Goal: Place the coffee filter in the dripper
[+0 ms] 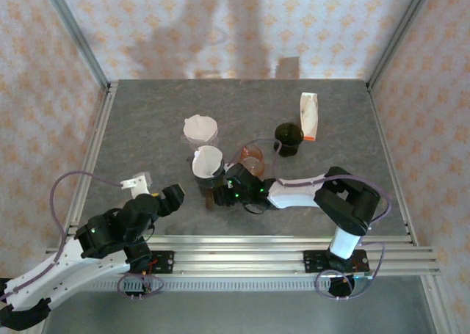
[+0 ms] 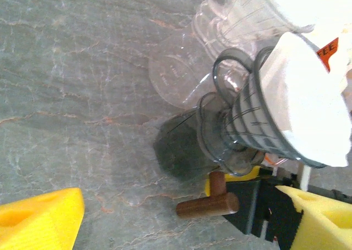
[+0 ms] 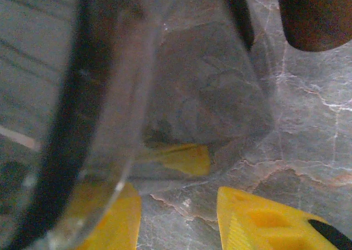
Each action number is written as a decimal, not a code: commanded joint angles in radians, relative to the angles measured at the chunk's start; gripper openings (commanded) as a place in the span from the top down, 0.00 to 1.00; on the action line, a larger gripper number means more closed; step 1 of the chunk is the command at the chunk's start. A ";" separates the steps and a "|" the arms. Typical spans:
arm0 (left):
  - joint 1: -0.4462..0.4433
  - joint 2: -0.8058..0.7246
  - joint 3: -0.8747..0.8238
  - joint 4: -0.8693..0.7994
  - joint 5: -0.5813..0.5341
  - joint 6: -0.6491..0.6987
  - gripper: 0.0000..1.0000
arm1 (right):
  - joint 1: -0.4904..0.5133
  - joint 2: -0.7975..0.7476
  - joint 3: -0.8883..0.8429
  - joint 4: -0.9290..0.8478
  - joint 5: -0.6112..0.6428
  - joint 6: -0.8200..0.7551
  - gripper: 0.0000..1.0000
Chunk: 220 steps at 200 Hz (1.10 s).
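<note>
The right arm point(image 1: 308, 191) reaches leftward so that the right gripper point(image 3: 179, 206) sits low against the base of the dripper point(image 2: 242, 126), probably to steady it. I cannot tell whether its jaws are gripping or have let go. The white filter point(image 2: 302, 96) already sits inside the dripper. The left gripper point(image 1: 174, 194) hovers nearby, its jaws released and empty. Patterned wallpaper point(image 1: 242, 18) and a metal frame point(image 1: 73, 33) enclose the grey, veined table point(image 1: 147, 128).
</note>
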 commanded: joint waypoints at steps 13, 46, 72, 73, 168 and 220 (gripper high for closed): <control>0.008 0.036 0.087 -0.030 -0.071 0.049 0.11 | 0.015 -0.089 -0.053 -0.027 0.065 0.030 0.47; 0.007 0.056 0.084 -0.025 -0.097 0.076 0.09 | 0.020 -0.230 -0.131 -0.092 0.118 0.038 0.40; 0.007 0.059 0.053 0.012 -0.092 0.075 0.08 | 0.020 -0.362 -0.171 -0.190 0.160 0.052 0.38; 0.008 0.059 0.051 0.014 -0.093 0.075 0.07 | 0.020 -0.366 -0.172 -0.196 0.163 0.053 0.38; 0.008 0.097 0.000 0.070 -0.054 0.064 0.00 | -0.266 -0.578 -0.027 -0.538 0.271 0.031 0.26; 0.007 0.087 -0.017 0.076 -0.050 0.057 0.00 | -0.375 -0.345 0.114 -0.483 0.196 -0.016 0.24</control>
